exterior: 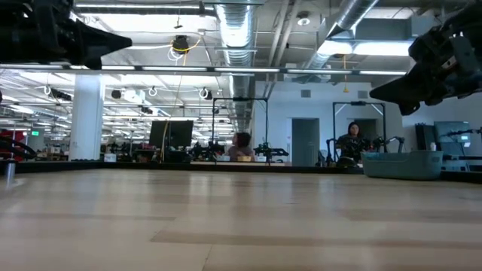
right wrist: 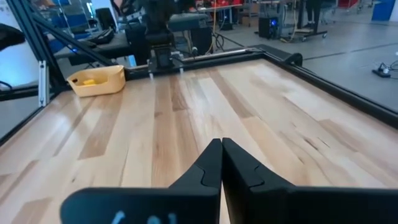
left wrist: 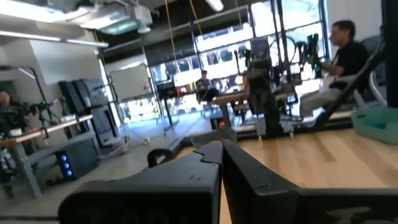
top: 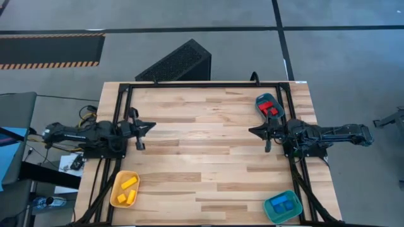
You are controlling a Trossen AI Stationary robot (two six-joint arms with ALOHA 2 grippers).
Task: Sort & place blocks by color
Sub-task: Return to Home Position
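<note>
Yellow blocks point(top: 127, 189) lie in the yellow oval tray point(top: 117, 183) at the near left, which also shows in the right wrist view point(right wrist: 98, 81). Red blocks point(top: 271, 108) lie in a teal tray point(top: 262, 101) at the far right. Blue blocks point(top: 282, 204) lie in a teal tray point(top: 281, 215) at the near right. My left gripper point(top: 151, 125) is shut and empty above the table's left side; its shut fingertips show in its wrist view point(left wrist: 221, 147). My right gripper point(top: 252, 131) is shut and empty above the right side, just near of the red blocks' tray; its wrist view point(right wrist: 221, 144) shows the fingers closed.
A black frame point(top: 202, 85) runs along the table's far, left and right edges. A dark perforated box point(top: 177, 63) stands on the floor beyond the far edge. The wooden table top point(top: 202, 145) between the two grippers is bare. People sit in the room behind the table point(exterior: 350, 143).
</note>
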